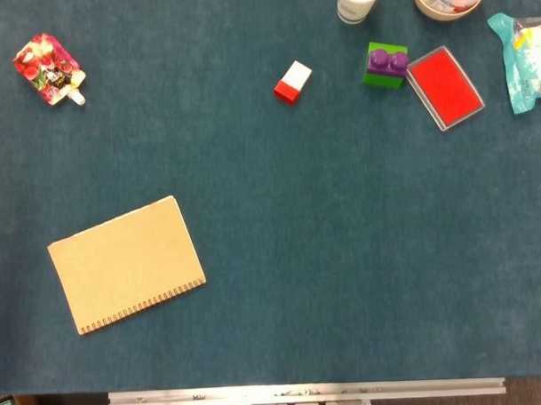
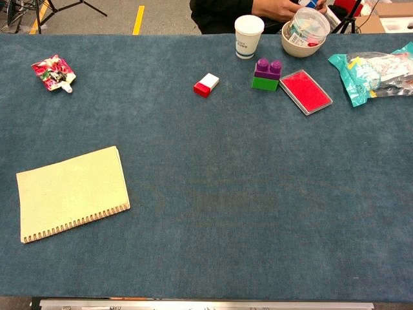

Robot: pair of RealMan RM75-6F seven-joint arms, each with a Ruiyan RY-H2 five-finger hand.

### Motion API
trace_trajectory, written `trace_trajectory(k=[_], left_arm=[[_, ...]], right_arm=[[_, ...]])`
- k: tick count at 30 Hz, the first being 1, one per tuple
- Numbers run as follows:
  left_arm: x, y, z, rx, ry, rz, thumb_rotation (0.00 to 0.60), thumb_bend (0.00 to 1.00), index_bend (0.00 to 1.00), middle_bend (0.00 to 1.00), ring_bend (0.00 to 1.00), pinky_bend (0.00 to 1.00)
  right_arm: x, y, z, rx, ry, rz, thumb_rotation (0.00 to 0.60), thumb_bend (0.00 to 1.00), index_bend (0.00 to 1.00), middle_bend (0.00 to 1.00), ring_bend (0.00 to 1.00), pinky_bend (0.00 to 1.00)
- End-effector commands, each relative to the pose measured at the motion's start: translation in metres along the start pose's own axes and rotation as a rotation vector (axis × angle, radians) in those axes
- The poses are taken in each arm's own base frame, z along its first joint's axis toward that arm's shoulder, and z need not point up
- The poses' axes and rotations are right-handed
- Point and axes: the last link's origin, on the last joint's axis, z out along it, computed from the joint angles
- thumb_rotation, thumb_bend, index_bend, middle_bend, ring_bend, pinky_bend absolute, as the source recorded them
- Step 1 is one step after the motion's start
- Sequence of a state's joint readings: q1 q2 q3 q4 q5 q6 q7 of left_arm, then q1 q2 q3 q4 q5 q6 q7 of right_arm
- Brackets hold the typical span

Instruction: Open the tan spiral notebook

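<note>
The tan spiral notebook (image 1: 127, 263) lies closed and flat on the blue table, at the near left. Its wire spiral runs along the edge nearest me. In the chest view the same notebook (image 2: 71, 192) shows at the lower left, slightly rotated. Neither of my hands appears in either view.
Along the far edge sit a red-and-white block (image 1: 292, 82), a purple-and-green brick (image 1: 387, 64), a red flat case (image 1: 444, 87), a white cup (image 2: 248, 36), a bowl (image 2: 305, 31) and a teal packet (image 2: 374, 73). A floral pouch (image 1: 48, 69) lies far left. A person's hands are beyond the far edge, behind the bowl.
</note>
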State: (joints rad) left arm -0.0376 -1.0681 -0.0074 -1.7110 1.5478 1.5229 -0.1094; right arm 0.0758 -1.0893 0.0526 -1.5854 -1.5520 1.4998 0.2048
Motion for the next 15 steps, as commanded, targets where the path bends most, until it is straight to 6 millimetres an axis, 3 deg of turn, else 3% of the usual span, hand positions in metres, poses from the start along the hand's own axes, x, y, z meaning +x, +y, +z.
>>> trace_trajectory(k=[1, 15], left_arm=[[-0.0008, -0.0003, -0.0003, 0.001, -0.004, 0.0, 0.6, 0.48, 0.0, 0.01, 0.0, 0.11], [-0.0013, -0.0022, 0.0025, -0.062, -0.102, 0.051, 0.6, 0.48, 0.0, 0.01, 0.0, 0.1]], right_arm=[[-0.0003, -0.0001, 0.0002, 0.0, -0.001, 0.001, 0.6, 0.39, 0.36, 0.37, 0.23, 0.29], [0.0053, -0.0021, 0.0041, 0.013, 0.034, 0.002, 0.6, 0.39, 0.36, 0.37, 0.23, 0.29]])
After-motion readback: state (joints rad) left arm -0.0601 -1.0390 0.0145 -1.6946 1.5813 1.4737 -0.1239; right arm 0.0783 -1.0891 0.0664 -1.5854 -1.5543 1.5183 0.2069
